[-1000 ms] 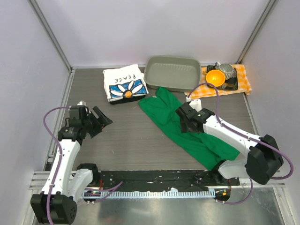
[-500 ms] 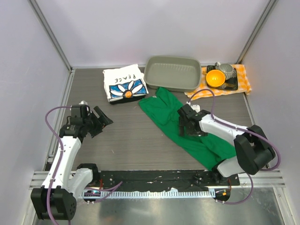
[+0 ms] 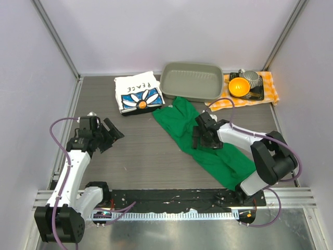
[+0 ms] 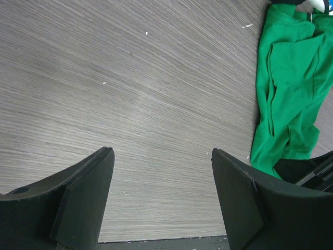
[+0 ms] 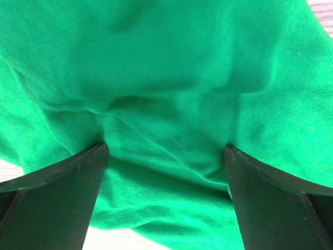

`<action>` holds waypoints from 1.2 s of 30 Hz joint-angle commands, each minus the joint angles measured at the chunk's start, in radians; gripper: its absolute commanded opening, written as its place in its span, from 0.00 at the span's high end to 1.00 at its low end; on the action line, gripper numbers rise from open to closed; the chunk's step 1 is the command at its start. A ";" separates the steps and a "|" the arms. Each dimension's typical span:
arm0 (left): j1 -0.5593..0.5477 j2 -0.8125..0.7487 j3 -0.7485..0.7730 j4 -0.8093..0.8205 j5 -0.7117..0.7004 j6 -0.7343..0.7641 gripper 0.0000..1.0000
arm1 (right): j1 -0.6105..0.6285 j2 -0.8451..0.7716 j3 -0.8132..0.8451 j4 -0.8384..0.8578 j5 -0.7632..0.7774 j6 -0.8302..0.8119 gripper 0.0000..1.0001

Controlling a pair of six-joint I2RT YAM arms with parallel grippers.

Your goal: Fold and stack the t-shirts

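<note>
The green t-shirt (image 3: 221,156) lies crumpled in a long diagonal band across the middle right of the table. Over its upper half my right gripper (image 3: 197,139) is lowered onto the cloth. In the right wrist view that gripper (image 5: 165,150) stands open with wrinkled green fabric (image 5: 171,94) bulging between the fingers. The white PEACE t-shirt (image 3: 138,94) lies folded at the back left. My left gripper (image 3: 115,134) hovers open over bare table at the left, holding nothing. The left wrist view shows this gripper (image 4: 161,152) well apart from the green t-shirt (image 4: 291,78).
A grey tray (image 3: 190,92) sits at the back centre, touching the green t-shirt's top end. An orange-and-white checked cloth (image 3: 270,94) at the back right carries an orange bowl (image 3: 238,86) and a metal cup (image 3: 251,78). Grey walls close in both sides.
The right gripper has slid a little to the left over the green t-shirt and its arm has folded in closer. The left arm has barely moved.
</note>
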 commanded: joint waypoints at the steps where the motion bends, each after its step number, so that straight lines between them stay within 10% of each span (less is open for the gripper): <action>1: 0.002 -0.005 0.018 0.016 -0.026 0.025 0.20 | 0.027 0.213 -0.083 0.257 -0.330 0.105 0.00; 22: 0.003 0.040 0.056 0.020 0.005 0.060 0.20 | 0.325 0.438 0.270 0.338 -0.213 0.594 0.00; 36: 0.003 -0.001 0.101 -0.059 0.201 0.100 0.20 | 0.512 0.156 0.552 -0.106 0.255 0.532 0.00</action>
